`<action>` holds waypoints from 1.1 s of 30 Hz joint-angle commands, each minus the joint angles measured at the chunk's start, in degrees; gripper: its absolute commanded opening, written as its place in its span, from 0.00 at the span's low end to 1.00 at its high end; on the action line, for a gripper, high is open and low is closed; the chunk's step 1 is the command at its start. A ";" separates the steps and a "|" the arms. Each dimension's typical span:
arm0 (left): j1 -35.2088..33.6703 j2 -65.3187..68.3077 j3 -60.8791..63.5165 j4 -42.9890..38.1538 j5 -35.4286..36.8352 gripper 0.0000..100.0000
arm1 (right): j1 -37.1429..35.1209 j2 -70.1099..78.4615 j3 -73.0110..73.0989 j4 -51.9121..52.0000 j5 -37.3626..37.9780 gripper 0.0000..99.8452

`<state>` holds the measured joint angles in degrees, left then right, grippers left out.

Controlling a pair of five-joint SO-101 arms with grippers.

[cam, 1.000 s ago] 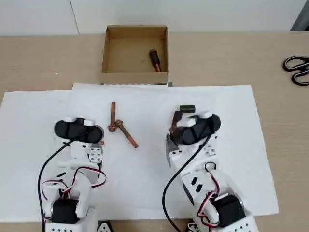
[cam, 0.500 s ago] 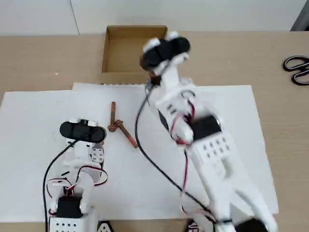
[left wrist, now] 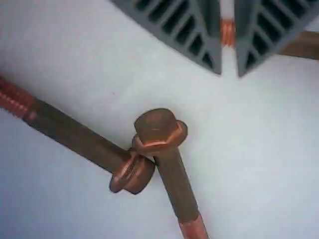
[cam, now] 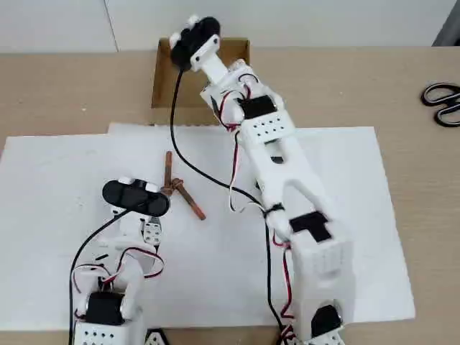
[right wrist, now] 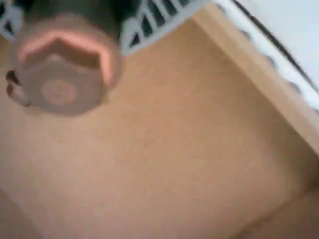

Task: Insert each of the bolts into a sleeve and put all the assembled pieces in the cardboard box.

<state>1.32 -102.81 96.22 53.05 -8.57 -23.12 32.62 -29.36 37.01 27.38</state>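
Note:
Two copper bolts (cam: 180, 188) lie crossed on the white paper, their heads touching (left wrist: 158, 130). Just beside them hangs my left gripper (cam: 144, 201), its grey fingers (left wrist: 194, 25) closed to a narrow gap (left wrist: 228, 55) above a third bolt (left wrist: 228, 32). My right arm stretches over the cardboard box (cam: 188, 115). Its gripper (cam: 192, 37) (right wrist: 75, 22) is shut on a bolt in a dark sleeve. That bolt's hex head (right wrist: 62, 69) faces the camera above the box floor (right wrist: 174, 149).
White paper (cam: 338, 172) covers the table's front half, and the box stands just beyond its far edge. Scissors (cam: 442, 100) lie at the far right. The right arm's body crosses the paper's middle, right of the loose bolts.
The right arm has swung from the paper out over the box, carrying the sleeved bolt. The left gripper has crept slightly right, closer to the crossed bolts.

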 commanded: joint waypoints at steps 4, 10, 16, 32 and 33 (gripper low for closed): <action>0.00 -0.62 -0.22 -1.05 -0.26 0.01 | 0.22 14.90 -21.98 -1.89 8.79 0.00; 0.00 -0.62 -0.22 -1.05 -0.35 0.01 | 0.13 26.77 -36.31 -1.36 13.27 0.01; 0.00 -0.62 -0.22 -1.05 -0.35 0.01 | -0.66 31.25 -45.71 6.29 13.36 0.20; 0.00 -0.62 -0.22 -1.05 -0.35 0.01 | -2.68 31.60 -65.85 29.58 13.36 0.00; 0.00 -0.62 -0.22 -1.05 -0.35 0.01 | -2.68 31.16 -67.08 31.60 13.27 0.00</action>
<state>1.32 -102.81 96.22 53.05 -8.57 -25.23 65.49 -90.90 63.65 40.31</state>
